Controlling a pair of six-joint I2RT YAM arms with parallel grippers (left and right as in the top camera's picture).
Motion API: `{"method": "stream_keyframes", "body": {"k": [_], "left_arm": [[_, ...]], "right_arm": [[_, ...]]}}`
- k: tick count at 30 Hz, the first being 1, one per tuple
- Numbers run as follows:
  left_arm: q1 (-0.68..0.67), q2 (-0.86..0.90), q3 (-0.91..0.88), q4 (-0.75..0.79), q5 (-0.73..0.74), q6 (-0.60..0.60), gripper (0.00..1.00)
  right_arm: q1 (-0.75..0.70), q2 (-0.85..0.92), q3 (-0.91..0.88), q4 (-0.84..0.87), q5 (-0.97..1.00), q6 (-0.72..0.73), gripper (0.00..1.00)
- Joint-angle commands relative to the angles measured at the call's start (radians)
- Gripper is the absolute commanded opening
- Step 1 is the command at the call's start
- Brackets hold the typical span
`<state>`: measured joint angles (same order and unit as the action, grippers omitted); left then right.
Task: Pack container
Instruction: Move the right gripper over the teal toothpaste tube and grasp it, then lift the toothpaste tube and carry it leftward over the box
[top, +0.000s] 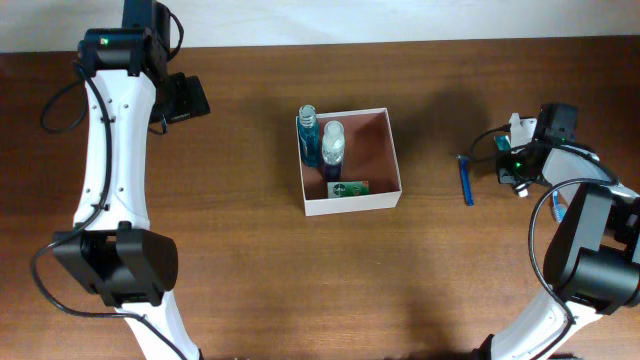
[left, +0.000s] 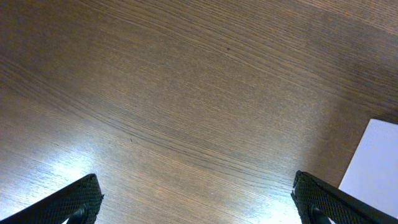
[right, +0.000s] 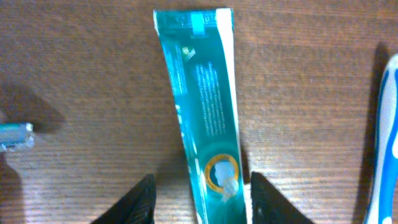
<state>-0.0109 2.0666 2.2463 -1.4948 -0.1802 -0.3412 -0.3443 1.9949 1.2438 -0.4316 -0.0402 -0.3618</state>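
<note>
The container (top: 392, 150) is a square white box with a reddish-brown inside, at the table's middle. In it stand two blue bottles (top: 320, 140) by the left wall, and a small green packet (top: 348, 187) lies by the front wall. My right gripper (right: 200, 186) is open, its fingers on either side of a teal toothpaste tube (right: 205, 106) lying flat on the table. In the overhead view this gripper (top: 505, 152) is far right of the container. My left gripper (left: 196, 199) is open and empty over bare wood, at the far left (top: 190, 98).
A blue toothbrush (top: 466, 180) lies on the table to the right of my right gripper; it also shows at the right edge of the right wrist view (right: 385, 137). A small pale object (right: 15, 135) lies left of the tube. A white corner (left: 373, 162) shows in the left wrist view.
</note>
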Motion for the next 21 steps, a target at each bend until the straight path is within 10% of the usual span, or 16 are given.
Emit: {"method": "stream_keyframes", "body": {"k": [1,21], "left_arm": [[0.001,0.007,-0.005,0.002,0.0,-0.013,0.99],[0.001,0.007,-0.005,0.002,0.0,-0.013,0.99]], "right_arm": [[-0.003,0.027,0.006,-0.001,-0.05,0.004,0.43],[-0.003,0.025,0.027,-0.048,-0.08,0.095,0.13]]}}
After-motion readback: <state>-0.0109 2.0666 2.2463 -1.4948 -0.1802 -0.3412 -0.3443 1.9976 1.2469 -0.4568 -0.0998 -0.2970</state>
